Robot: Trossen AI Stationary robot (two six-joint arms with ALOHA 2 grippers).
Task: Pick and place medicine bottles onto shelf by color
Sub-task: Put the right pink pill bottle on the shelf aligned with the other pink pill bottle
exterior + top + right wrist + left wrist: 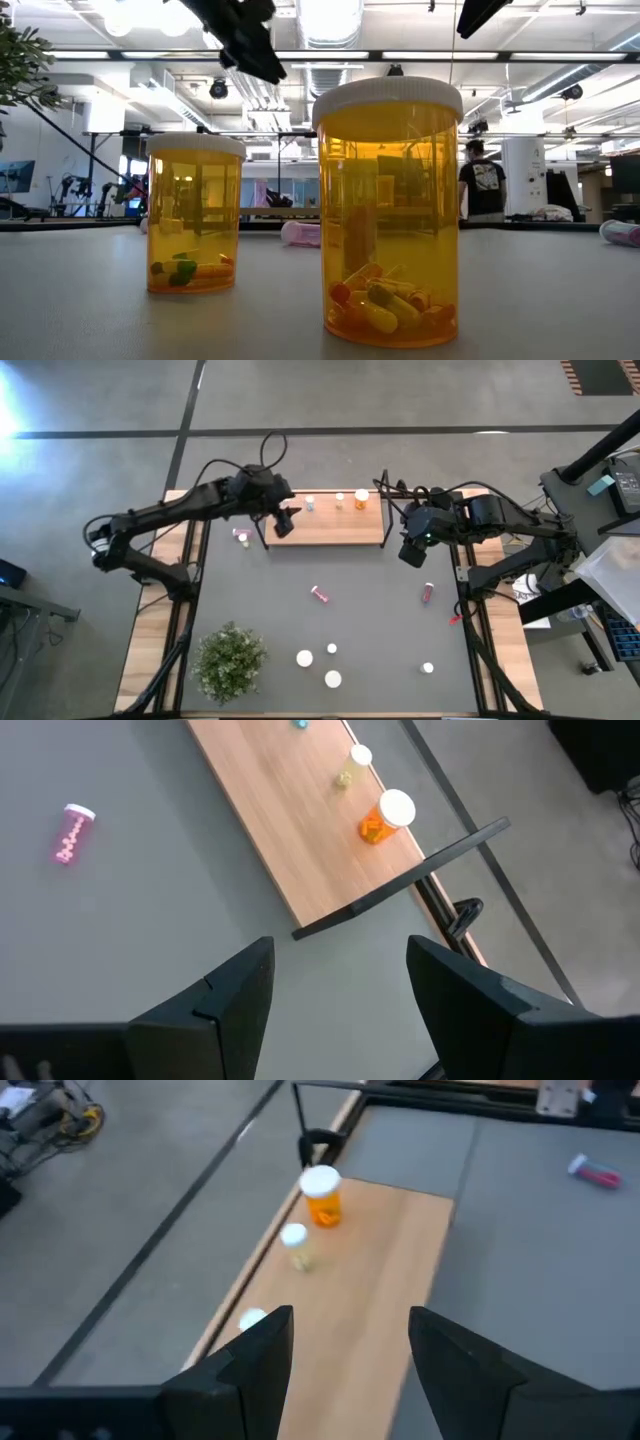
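The dark grey table [380, 610] is seen from above, with the shelf [330, 525] laid along its far edge. A green potted plant [229, 660] stands at the near left corner. The left claw [285, 520] is held over the shelf's left end, its fingers apart and empty; the right claw [412, 550] hangs just beyond the shelf's right end, fingers likewise apart and empty. On the shelf an orange bottle [361, 499] stands nearest the right claw, with a small pale bottle [340, 500] and a white-capped blue bottle [310, 503] beside it. Two pink bottles [321, 594] [428, 592] lie on their sides mid-table; four white-capped bottles [304, 658] are grouped near the front edge
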